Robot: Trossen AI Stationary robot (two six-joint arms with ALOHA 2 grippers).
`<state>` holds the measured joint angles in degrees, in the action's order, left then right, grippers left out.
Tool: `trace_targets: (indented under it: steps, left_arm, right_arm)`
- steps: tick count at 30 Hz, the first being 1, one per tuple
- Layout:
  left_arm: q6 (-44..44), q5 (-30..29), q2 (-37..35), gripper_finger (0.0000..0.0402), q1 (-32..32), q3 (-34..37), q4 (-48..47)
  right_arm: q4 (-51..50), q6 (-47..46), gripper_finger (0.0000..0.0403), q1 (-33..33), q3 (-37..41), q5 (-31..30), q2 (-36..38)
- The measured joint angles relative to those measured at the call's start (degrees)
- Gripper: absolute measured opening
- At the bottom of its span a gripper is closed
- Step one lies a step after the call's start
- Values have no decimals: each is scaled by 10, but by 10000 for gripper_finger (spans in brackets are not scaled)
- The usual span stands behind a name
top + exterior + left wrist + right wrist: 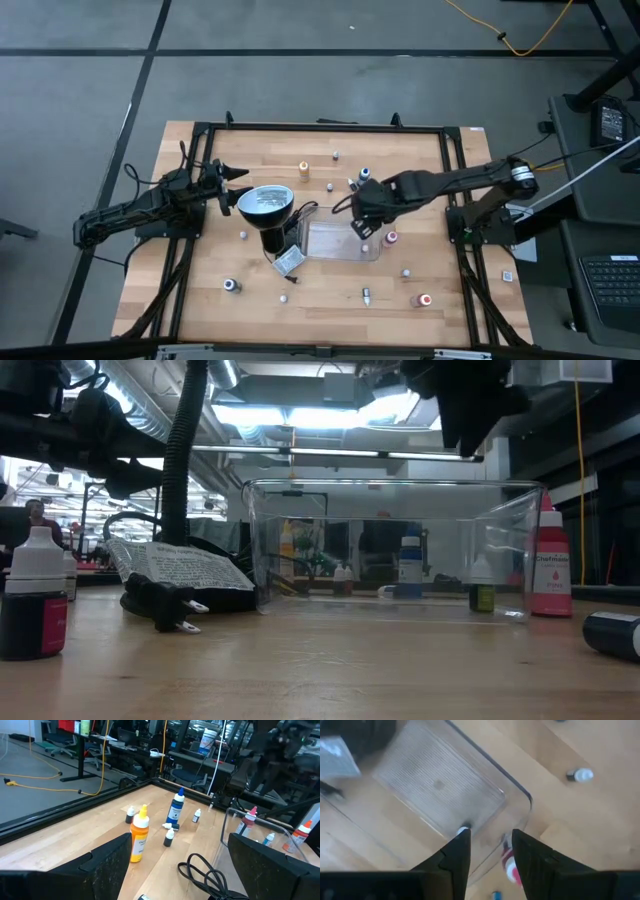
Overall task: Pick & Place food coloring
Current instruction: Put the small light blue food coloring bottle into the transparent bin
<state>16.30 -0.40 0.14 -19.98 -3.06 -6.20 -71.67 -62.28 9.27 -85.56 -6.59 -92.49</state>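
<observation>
The food coloring bottles stand scattered on the wooden table (200, 300): an orange one (304, 169), a blue one (365, 173), red ones (391, 238) (424, 300), a dark one (231, 285) and several tiny ones. My right gripper (362, 226) (490, 845) hovers open over the right end of the clear tray (335, 243), fingers pointing down. A small white-capped bottle (365, 247) (463, 828) stands below it by the tray's wall; whether a finger touches it, I cannot tell. My left gripper (238, 178) (185, 870) waits open at the table's left, beside the lamp.
The black lamp with a silvery head (265, 203) stands left of the tray, its cord and labelled plug (165, 605) lying near it. The red bottle (548, 565) stands just right of the tray (390, 545). A black frame (320, 127) borders the table.
</observation>
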Motion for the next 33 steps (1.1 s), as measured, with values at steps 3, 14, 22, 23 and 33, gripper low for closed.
trace_targets:
  steps: [3,14,22,23,33]
  left_arm:
    - [0,0,0,322,0,0,0]
    - [0,0,0,322,0,0,0]
    - [0,0,0,322,0,0,0]
    - [0,0,0,322,0,0,0]
    - [0,0,0,322,0,0,0]
  right_arm:
    - [-10,-71,164,17,8,0,23]
    - [-24,-220,288,131,35,33,74]
    - [-12,-282,298,192,106,66,80]
    - [-2,-285,298,197,119,67,81]
    - [127,-302,298,226,242,83,84]
